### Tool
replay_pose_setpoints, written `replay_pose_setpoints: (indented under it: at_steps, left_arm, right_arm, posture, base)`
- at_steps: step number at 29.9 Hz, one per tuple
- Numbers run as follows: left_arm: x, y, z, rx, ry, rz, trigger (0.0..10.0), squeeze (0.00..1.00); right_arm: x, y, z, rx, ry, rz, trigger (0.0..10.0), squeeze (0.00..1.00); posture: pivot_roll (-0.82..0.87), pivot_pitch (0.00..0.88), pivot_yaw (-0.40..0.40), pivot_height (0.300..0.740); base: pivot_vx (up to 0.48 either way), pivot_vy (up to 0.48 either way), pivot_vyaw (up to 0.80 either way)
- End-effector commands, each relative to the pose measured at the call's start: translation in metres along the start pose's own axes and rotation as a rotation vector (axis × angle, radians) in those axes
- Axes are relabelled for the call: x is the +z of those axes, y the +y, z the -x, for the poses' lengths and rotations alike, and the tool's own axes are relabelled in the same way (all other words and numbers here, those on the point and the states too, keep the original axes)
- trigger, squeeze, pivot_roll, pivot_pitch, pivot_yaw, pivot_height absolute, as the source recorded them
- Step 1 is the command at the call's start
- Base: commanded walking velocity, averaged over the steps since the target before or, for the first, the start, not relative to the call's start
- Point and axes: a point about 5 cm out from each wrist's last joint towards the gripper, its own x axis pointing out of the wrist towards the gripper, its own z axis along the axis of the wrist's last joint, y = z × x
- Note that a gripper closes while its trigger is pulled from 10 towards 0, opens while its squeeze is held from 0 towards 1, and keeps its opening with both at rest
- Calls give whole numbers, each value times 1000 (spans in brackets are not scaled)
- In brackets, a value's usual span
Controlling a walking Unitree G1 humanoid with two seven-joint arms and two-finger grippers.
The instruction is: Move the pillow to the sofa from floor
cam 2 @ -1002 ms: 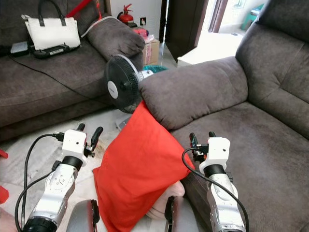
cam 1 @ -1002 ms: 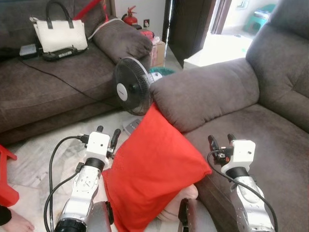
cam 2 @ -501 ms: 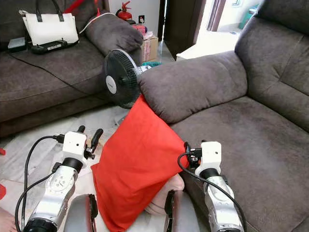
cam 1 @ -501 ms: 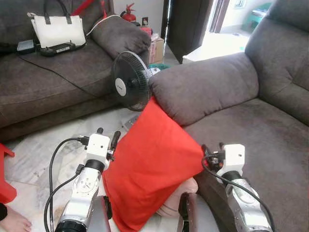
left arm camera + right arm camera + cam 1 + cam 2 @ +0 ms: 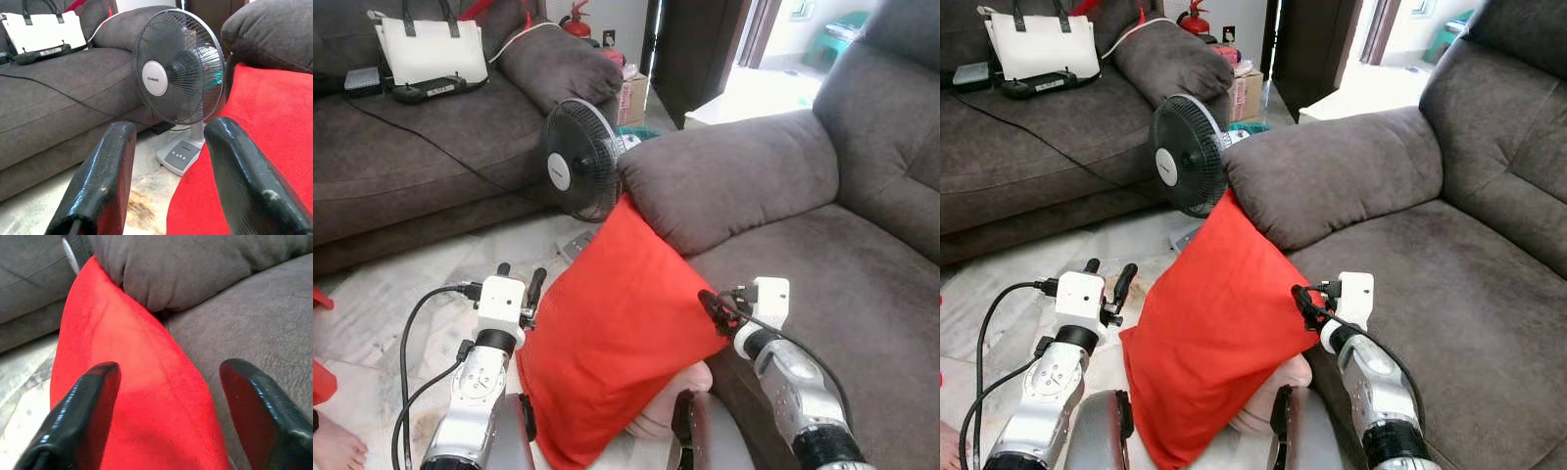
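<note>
bag (image 5: 419,51): white handbag w/ black handles, on seat of far sofa (image 5: 401,157) by its back edge; black cable runs across that seat.
left gripper (image 5: 517,277): fingers parted, holding nothing, just beside pillow's left edge. In left wrist view 1 finger (image 5: 247,181) lies against the red fabric, other (image 5: 100,178) over bare floor.
fan (image 5: 579,163): black pedestal fan on floor between the 2 sofas, touching or nearly touching pillow's top corner; base w/ buttons just behind pillow.
pillow (image 5: 617,323): red, still on floor, standing tilted, top corner leaning on armrest (image 5: 724,181) of near sofa (image 5: 862,255), lower part by robot's legs.
right gripper (image 5: 717,308): fingers spread, nothing clamped yet, tips at pillow's right corner where it meets sofa front edge. Right wrist view: 1 finger (image 5: 90,406) over the red fabric, other over sofa cushion.
risk 1: 2 grippers sit at opposite edges, soft fabric only; if squeeze is uneven or catches just a corner, pillow prob sags or slips out on lift.
risk 2: fan is close behind; swinging pillow up could knock it over or snag the grille.
risk 3: armrest overhangs pillow top, so a straight lift may jam under it; needs pull back 1st, my guess.
in the way: armrest + fan. Seat of near sofa looks free for drop-off.
other: fire extinguisher (image 5: 578,18) and box near doorway, far back; a bare foot (image 5: 335,450) at bottom left corner of floor.
</note>
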Motion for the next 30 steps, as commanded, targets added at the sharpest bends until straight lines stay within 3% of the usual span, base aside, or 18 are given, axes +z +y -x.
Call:
replay_pose_setpoints:
  at_steps: [1,15,19,20,21,22,30]
  left_arm:
    - [1,-1,1,10,-1,5,10000,0]
    - [1,-3,-3,8,7,19,10000,0]
    - [0,-4,-4,-7,12,22,10000,0]
    - [0,-5,-4,-15,16,26,10000,0]
    - [-1,-6,-4,-21,18,26,10000,0]
    - [-1,-7,-4,-24,20,27,10000,0]
    - [-2,-7,-2,-38,27,32,10000,0]
  right_arm:
    - [3,-6,0,-19,6,-12,10000,1000]
    - [-14,-37,9,-130,152,-22,10000,1000]
    - [-16,-41,12,-129,157,-82,10000,1000]
    - [-21,-41,13,-113,183,-106,10000,863]
    - [-24,-40,14,-97,199,-116,10000,114]
    - [-27,-39,15,-85,208,-134,10000,0]
    - [-29,-29,14,18,175,-300,10000,0]
  posture:
    - [146,0,-156,500]
    - [144,0,-150,500]
    - [140,0,-143,500]
    - [137,0,-141,500]
    - [137,0,-141,500]
    - [137,0,-139,500]
    - [134,0,-133,500]
  base:
    - [0,0,0]
    - [0,0,0]
    - [0,0,0]
    - [0,0,0]
    - [0,0,0]
    - [0,0,0]
    - [0,0,0]
